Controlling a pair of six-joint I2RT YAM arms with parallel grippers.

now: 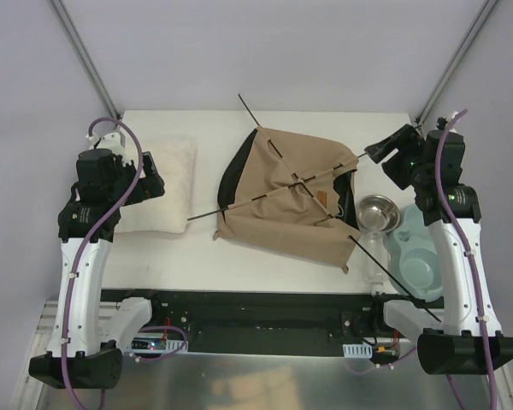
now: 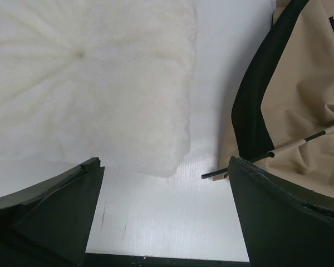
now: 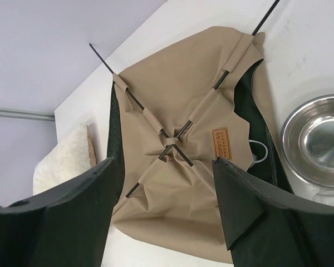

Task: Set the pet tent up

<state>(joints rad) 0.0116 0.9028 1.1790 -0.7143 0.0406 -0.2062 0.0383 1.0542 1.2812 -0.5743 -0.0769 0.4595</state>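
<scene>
Top external view: the tent point(image 1: 291, 201) lies collapsed flat mid-table, poles point(image 1: 265, 201) crossed over it, between pillow point(image 1: 175, 175) and steel bowl point(image 1: 376, 212). My left claw point(image 2: 166, 164) and right claw point(image 3: 164, 162) both gape, holding nothing.

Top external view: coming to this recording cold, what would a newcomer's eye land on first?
The tan pet tent lies collapsed and flat at mid-table. Its thin black poles cross over it and stick out past the fabric. A cream fluffy pillow sits at the table's left, and a shiny steel bowl stands just right of the tent.
</scene>
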